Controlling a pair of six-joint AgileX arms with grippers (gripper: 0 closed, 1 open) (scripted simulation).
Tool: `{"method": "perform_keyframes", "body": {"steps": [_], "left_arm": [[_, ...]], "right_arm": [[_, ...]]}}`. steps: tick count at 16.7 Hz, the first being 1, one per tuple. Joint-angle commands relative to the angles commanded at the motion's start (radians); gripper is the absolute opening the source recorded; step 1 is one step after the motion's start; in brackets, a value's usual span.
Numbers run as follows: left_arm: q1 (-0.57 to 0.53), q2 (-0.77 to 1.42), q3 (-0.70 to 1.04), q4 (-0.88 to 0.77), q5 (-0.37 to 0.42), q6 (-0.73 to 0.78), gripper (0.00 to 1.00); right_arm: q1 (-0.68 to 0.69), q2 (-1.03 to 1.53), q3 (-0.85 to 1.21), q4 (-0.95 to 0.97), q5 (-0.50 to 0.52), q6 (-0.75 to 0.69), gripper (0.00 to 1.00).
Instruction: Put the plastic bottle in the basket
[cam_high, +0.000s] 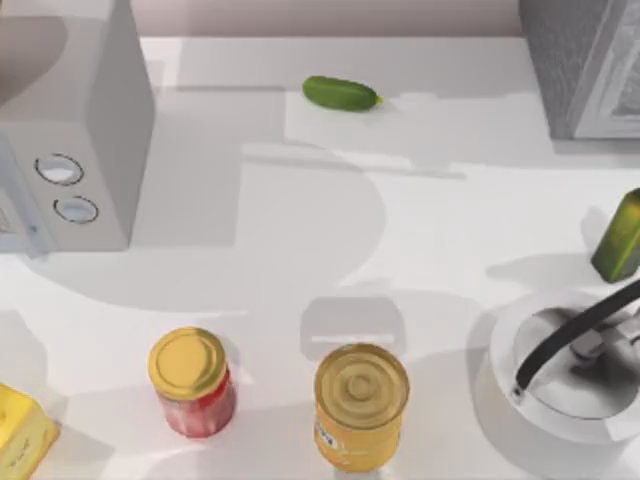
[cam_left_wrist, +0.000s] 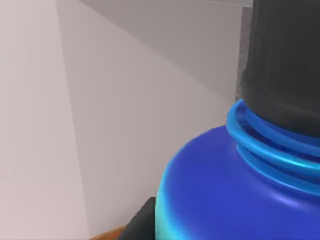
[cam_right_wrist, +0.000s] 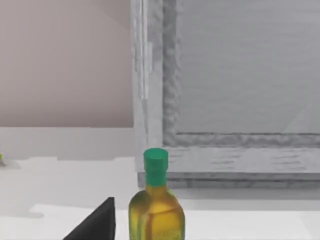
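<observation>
The plastic bottle (cam_left_wrist: 235, 200) shows very close in the left wrist view, with a dark blue shoulder, cyan neck rings and a black cap. My left gripper (cam_left_wrist: 220, 232) is shut on it, and one of its dark fingers (cam_left_wrist: 142, 222) lies against the bottle's side. The basket (cam_high: 505, 345) is a round white tub with a black handle, standing at the table's front right. A dark part of my right gripper (cam_right_wrist: 95, 224) shows in the right wrist view, short of the olive-green bottle (cam_right_wrist: 156, 210).
A red jar with a gold lid (cam_high: 193, 383) and a yellow can (cam_high: 361, 405) stand at the front. A cucumber (cam_high: 341, 93) lies at the back. A microwave (cam_high: 75, 130) stands left, a grey cabinet (cam_high: 585, 65) back right, the olive-green bottle (cam_high: 620, 238) behind the basket, and a yellow box (cam_high: 20, 432) front left.
</observation>
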Motion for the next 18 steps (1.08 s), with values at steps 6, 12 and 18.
{"method": "perform_keyframes", "body": {"steps": [6,12,18], "left_arm": [[-0.034,0.264,0.409,-0.043,0.003,-0.099,0.00],[-0.046,0.338,0.512,-0.054,0.003,-0.131,0.00],[-0.051,0.326,0.471,-0.018,-0.009,-0.157,0.00]], "right_arm": [[0.000,0.000,0.000,0.000,0.000,0.000,1.00],[0.000,0.000,0.000,0.000,0.000,0.000,1.00],[0.000,0.000,0.000,0.000,0.000,0.000,1.00]]}}
